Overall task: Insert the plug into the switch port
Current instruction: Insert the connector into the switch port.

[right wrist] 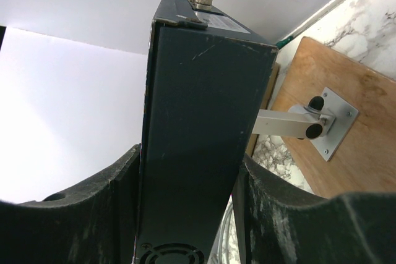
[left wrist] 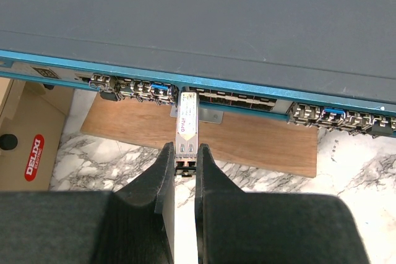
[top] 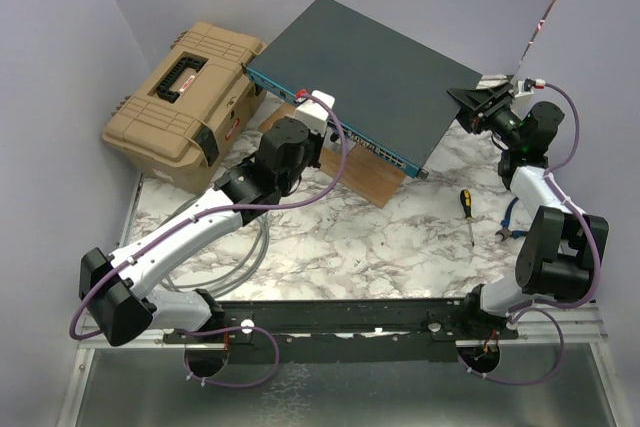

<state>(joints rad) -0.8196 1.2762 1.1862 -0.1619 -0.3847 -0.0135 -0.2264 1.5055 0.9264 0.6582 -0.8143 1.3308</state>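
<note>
Left gripper clamped on small silver plug, tip at blue port face; flat grey-teal metal switch gripped by right gripper; full seating judged outstanding.

Left arm stretches forward and high, its jaws pinched nearly together — right arm rears up, elbow bent, jaws gripping half-wide.

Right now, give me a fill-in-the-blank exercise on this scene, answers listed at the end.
The left gripper is shut on the ____. The right gripper clamps the side of the ____. In the top view, the tan toolbox is at the upper ____. On the table lies a yellow-handled ____.
Missing words: plug; switch; left; screwdriver.
</note>
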